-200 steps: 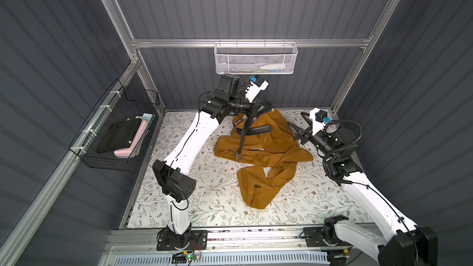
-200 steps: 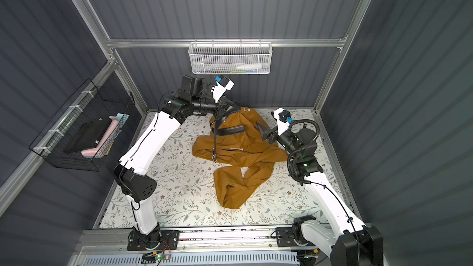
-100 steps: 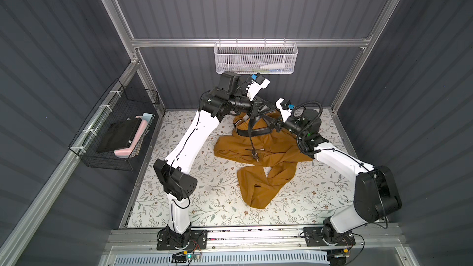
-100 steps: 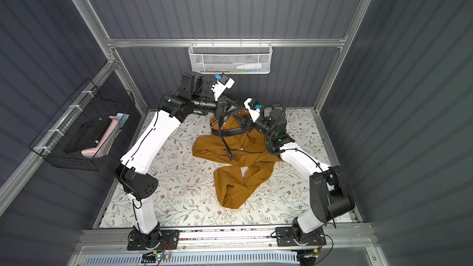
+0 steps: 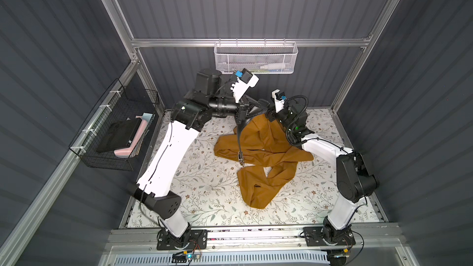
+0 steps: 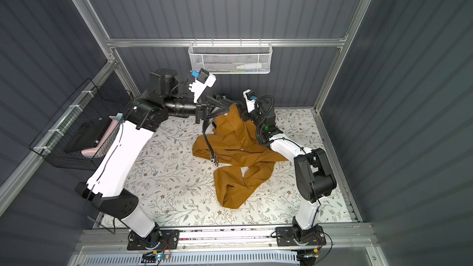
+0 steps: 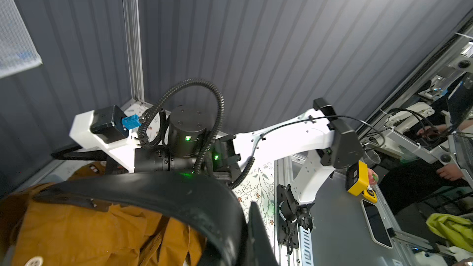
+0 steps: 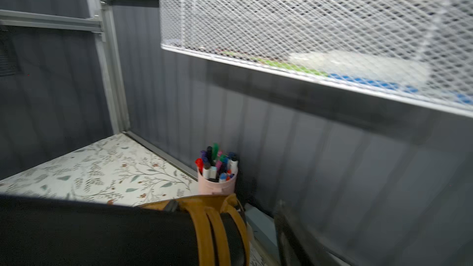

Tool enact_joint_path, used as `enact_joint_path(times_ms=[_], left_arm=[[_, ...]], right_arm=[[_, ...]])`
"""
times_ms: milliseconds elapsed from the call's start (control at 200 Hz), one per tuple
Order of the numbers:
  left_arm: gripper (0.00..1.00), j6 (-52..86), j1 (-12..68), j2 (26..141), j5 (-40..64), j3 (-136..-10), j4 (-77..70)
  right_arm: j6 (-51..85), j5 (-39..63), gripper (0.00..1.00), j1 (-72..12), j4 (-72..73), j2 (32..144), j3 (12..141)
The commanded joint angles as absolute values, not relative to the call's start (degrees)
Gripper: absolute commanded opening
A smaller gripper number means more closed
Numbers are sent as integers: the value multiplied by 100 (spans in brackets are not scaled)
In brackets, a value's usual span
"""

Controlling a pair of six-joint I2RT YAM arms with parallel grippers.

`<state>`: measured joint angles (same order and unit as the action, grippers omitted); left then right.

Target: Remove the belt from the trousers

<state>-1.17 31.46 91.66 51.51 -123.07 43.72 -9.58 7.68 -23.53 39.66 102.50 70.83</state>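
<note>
Black left gripper (image 5: 256, 107): jaws clamped tight on the long black leather belt (image 5: 239, 136), which we hold up in the air near the back wall. In our left wrist view the strap (image 7: 153, 190) arcs right across the lens, with one dark fingertip (image 7: 256, 229) beside it. From the grip the free end hangs straight down in both top views. Its silver metal buckle (image 5: 241, 158) sits over a fold of the mustard-brown cloth trousers (image 5: 266, 144); touching or just above, we cannot tell. The other way, the strap runs across to the waistband, which is lifted off the table.

Right gripper (image 5: 268, 115) sits at that raised waistband, just beside the left one. Its jaws are apart, but we cannot tell whether they are touching anything. The top views hide the tips, and the right wrist view is blurred and shows only one dark finger (image 8: 289, 239). In that same view the belt (image 8: 102, 234) is threaded under mustard belt loops (image 8: 207, 231), so it is not out of the trousers yet.

We see a pale round button (image 7: 34, 261) by the waist in the left wrist view. The trouser legs lie crumpled and crossed on the floral-print table cover (image 5: 204, 188), about mid-table.

Further out:
- Pink cup of coloured markers (image 8: 217, 180) stands against the back wall.
- White mesh basket (image 5: 253, 57) hangs on the back wall above.
- Black wire basket (image 5: 115, 134) on the left wall holds a dark flat item and something pink.
</note>
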Motion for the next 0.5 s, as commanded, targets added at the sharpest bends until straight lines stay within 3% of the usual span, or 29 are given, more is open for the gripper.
enact_joint_path(times_ms=[0, 90, 390, 495], left_arm=[[0, -766, 3191, 8340, 5175, -12185, 4177], [0, -826, 3068, 8387, 4951, -11903, 4306], [0, -993, 2293, 8706, 4298, -10163, 4142], [0, -1282, 2094, 8821, 3857, -9519, 4017]], right_arm=[[-694, -462, 62, -1981, 3551, 10207, 6697], [-839, -339, 55, -1938, 3789, 9889, 6266], [-1444, -865, 0, -1883, 3573, 8759, 6085], [-1612, -793, 0, -1844, 3220, 8565, 6332]])
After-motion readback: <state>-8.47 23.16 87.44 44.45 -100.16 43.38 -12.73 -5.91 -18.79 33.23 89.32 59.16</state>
